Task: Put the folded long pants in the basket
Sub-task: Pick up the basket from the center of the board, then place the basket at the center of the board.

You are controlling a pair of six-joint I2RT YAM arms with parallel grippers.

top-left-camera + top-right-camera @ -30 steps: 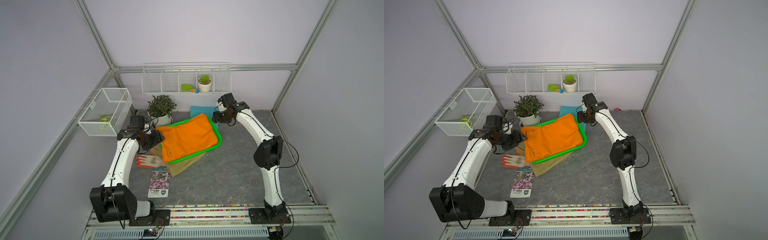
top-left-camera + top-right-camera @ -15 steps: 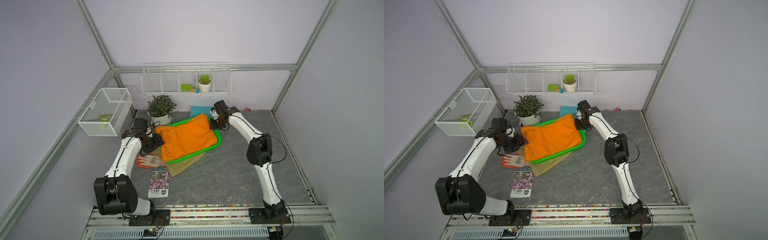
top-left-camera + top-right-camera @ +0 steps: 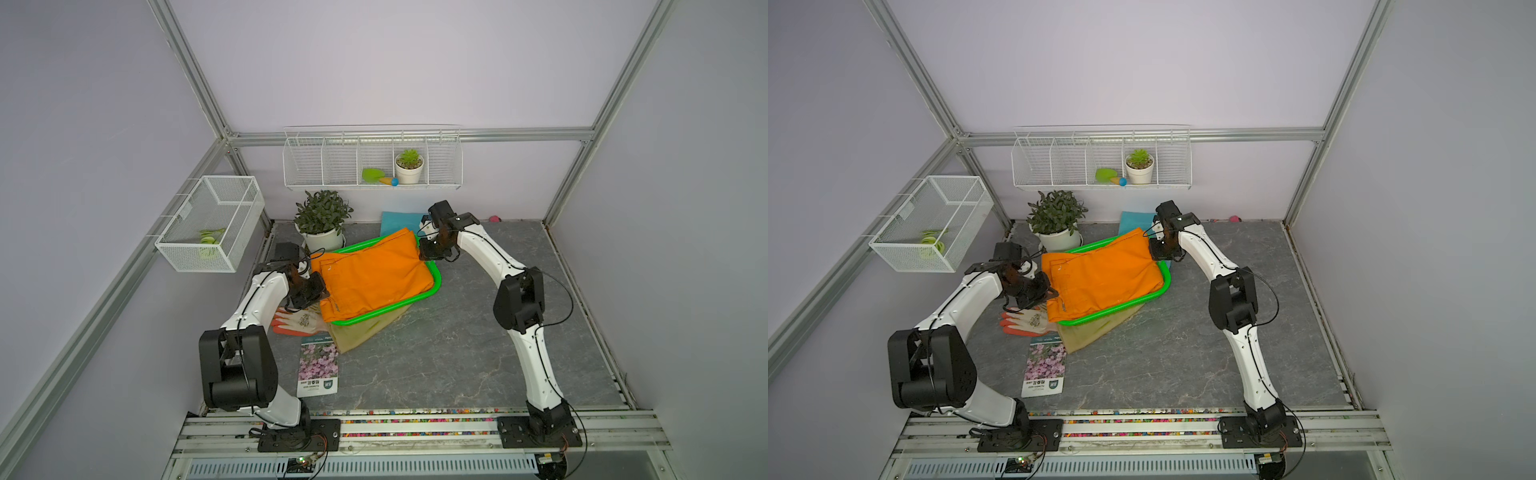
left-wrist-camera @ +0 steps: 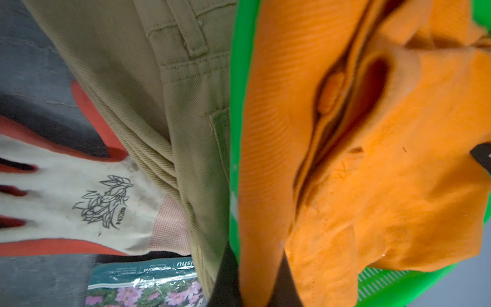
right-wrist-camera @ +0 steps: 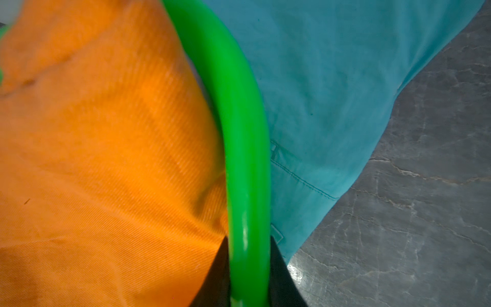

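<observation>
khaki pants (image 3: 357, 336): mostly under the basket (image 3: 436, 286); only the lower-left corner shows in both top views.
turquoise pants (image 3: 399, 220): only a strip shows above the orange pants (image 3: 374, 274).
basket floor: covered by the orange pants.
left gripper (image 4: 256, 289): fingers cut off at the wrist picture's edge.
seed packet (image 3: 318, 368): print too small to read.

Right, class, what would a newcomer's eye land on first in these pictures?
The bright orange pants stand out first, heaped in the green basket at the centre and spilling over its rim. Next come the two arms: the left gripper is shut on the pants' overhanging edge, and the right gripper on the basket's far rim. Khaki pants lie under the basket, and turquoise pants sit behind it.
</observation>
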